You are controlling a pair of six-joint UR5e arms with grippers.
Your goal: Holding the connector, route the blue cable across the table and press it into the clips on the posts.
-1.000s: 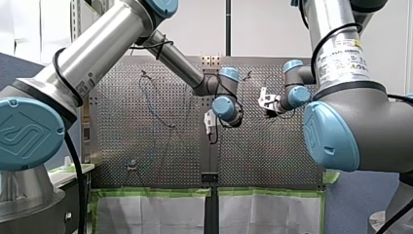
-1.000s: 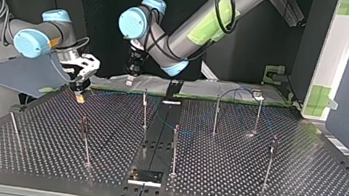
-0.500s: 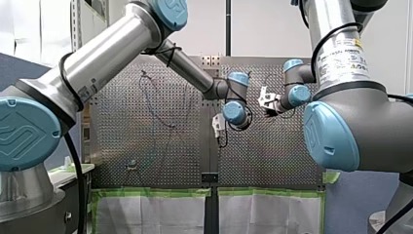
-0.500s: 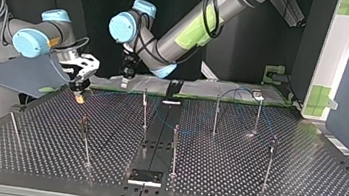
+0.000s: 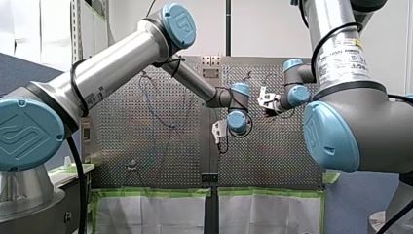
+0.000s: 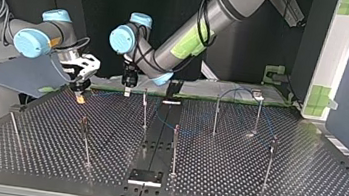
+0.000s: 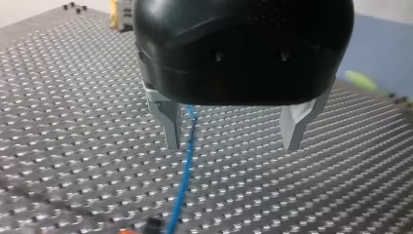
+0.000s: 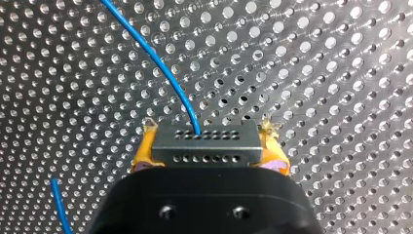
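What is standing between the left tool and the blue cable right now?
Nothing visible. In the left wrist view the blue cable runs between the fingers of the open left tool, close beside one, with only the perforated table behind.

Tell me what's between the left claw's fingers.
Left wrist view: the blue cable runs between the fingers of the open left claw, close beside one finger, not gripped. Otherwise only the perforated table shows in that gap.

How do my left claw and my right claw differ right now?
The left claw is open with bare metal fingers; the right claw has yellow pads shut on the connector. The blue cable passes loose between the left claw's fingers but ends in the right claw's connector. Both hang above the table.
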